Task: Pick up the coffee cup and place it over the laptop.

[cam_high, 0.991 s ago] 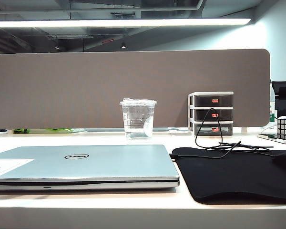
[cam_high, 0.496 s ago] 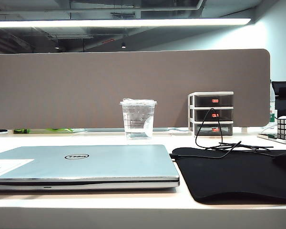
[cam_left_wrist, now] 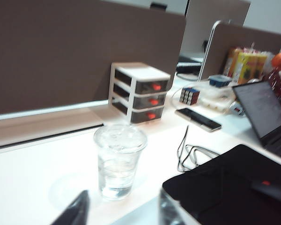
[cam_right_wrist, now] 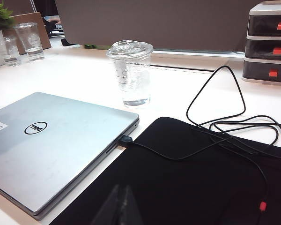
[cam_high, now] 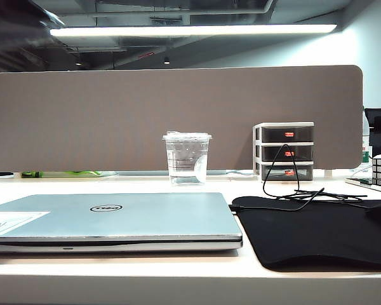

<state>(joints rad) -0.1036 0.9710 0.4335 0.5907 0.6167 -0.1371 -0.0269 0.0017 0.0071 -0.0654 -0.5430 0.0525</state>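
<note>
The coffee cup (cam_high: 187,158) stands on the desk just behind the laptop (cam_high: 108,219), not yet picked up. The left gripper (cam_left_wrist: 119,213) is high up and away from the cup with its jaws apart, holding nothing; it should close around the cup next. The right gripper (cam_right_wrist: 118,206) hangs over the black mat (cam_right_wrist: 187,178) beside the laptop, pinched together, empty.

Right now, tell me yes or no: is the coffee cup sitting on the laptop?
No. The coffee cup stands on the white table beyond the closed laptop, clear of its lid.
</note>
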